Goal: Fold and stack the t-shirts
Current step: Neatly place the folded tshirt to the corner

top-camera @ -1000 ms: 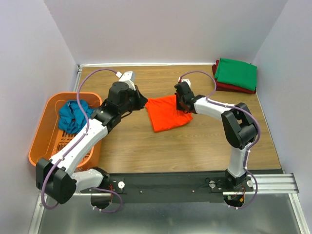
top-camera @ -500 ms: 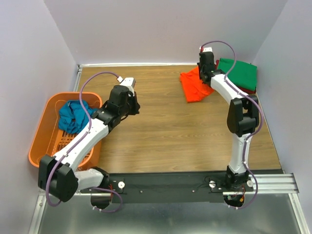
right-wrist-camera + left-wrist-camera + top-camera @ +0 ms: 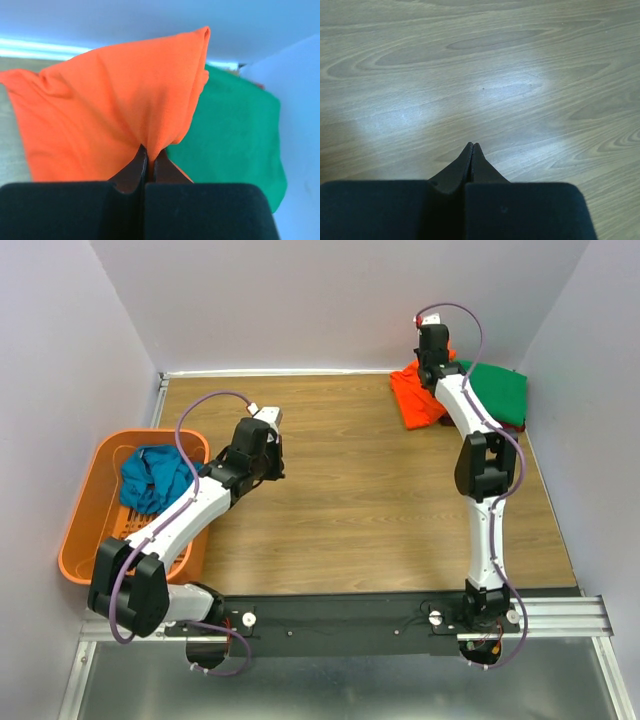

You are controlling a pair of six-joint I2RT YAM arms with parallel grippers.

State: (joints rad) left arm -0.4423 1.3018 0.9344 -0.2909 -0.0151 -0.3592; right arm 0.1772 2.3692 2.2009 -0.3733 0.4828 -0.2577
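Setting the folded orange t-shirt (image 3: 110,110) squarely on the pile looks like the step in hand, and it calls for care more than speed. The right gripper (image 3: 148,151) is clamped on a bunched fold of that shirt, which hangs from the pinch at the far right corner of the table (image 3: 350,500), just beside the green t-shirt (image 3: 495,390) and partly in front of it in the wrist view. Whether its lower edge touches the wood cannot be told. A good placement would probably carry the cloth fully over the green one, let the trailing edge land first, then lay the rest down toward the wall so the fold does not fall open. Opening the fingers only once the shirt lies flat should keep it from sliding off, and coming down gently should avoid dragging the green one askew. The left gripper (image 3: 472,148) is closed on nothing above bare wood, near the orange basket (image 3: 85,530), where a teal t-shirt (image 3: 150,480) lies crumpled, not yet folded.
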